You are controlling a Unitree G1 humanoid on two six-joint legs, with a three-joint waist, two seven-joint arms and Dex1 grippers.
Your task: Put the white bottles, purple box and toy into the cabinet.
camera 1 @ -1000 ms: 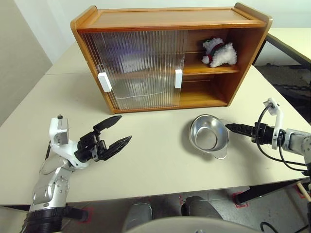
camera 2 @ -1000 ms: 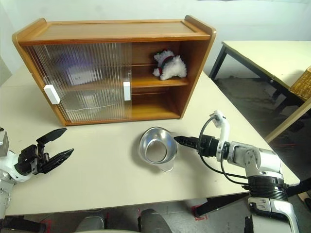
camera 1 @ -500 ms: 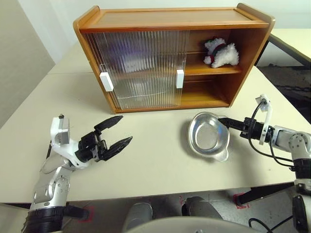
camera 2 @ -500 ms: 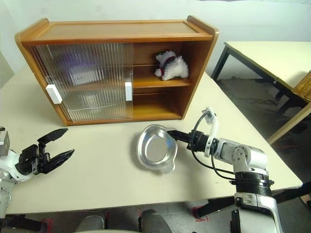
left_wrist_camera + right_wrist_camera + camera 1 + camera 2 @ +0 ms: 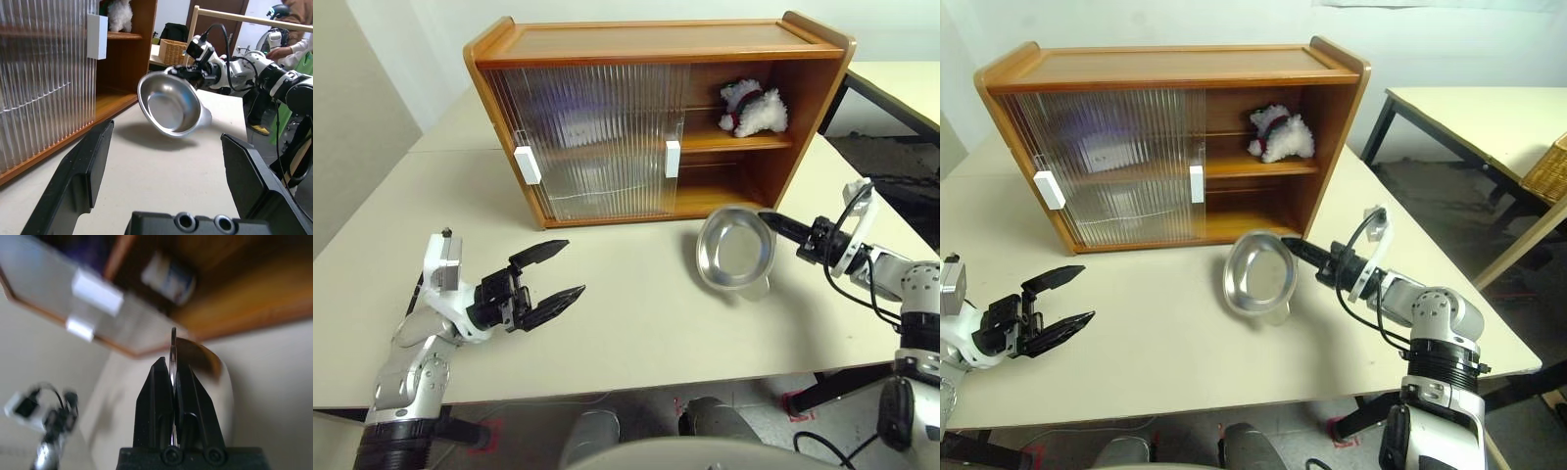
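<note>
The brown cabinet (image 5: 656, 39) stands at the back of the table, its two ribbed doors covering the left and middle and its right bay open. On the upper shelf of that bay lies the toy (image 5: 754, 106). A white bottle (image 5: 168, 276) with a blue label shows inside the cabinet in the right wrist view. Behind the ribbed doors a lilac blur (image 5: 576, 117) could be the purple box; I cannot tell. My right gripper (image 5: 771, 221) is shut on the rim of a steel bowl (image 5: 736, 248), holding it tilted on edge just above the table. My left gripper (image 5: 574, 267) hovers open and holds nothing.
White handles (image 5: 526, 164) sit on the door edges. The cream table (image 5: 636, 323) has bare room between the grippers and its front edge is close. A second table and a wicker basket (image 5: 1547, 166) stand to the right. A person (image 5: 293, 44) shows in the left wrist view.
My right gripper has closed on the bowl's rim, lifted it off the table and tipped it upright toward the cabinet. The left gripper has stayed put.
</note>
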